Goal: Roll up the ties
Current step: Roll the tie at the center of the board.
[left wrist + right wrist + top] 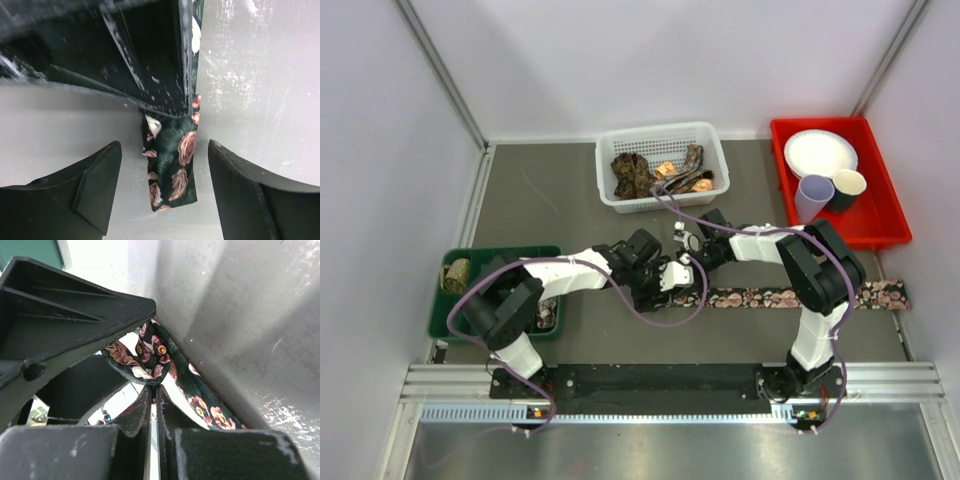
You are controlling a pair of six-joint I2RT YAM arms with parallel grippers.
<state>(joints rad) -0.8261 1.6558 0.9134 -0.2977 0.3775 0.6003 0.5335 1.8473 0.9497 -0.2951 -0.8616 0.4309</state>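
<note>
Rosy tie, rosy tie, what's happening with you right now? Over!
Left gripper open, straddling the tie. Right gripper shut on a fold at the tie's end. Rest lies flat, unrolled. Only the grippers crowd each other.

Tie (172, 165): smooth printed cloth. Table (260, 75): matt grey, scuffed. Basket (660, 203): white plastic mesh.

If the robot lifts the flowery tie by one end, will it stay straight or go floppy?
Probably floppy: the flowery tie folds and bunches where the right pincer pinches it. It looks thin and lies flat on the table, so it is likely light. Flat, it should not roll away.
</note>
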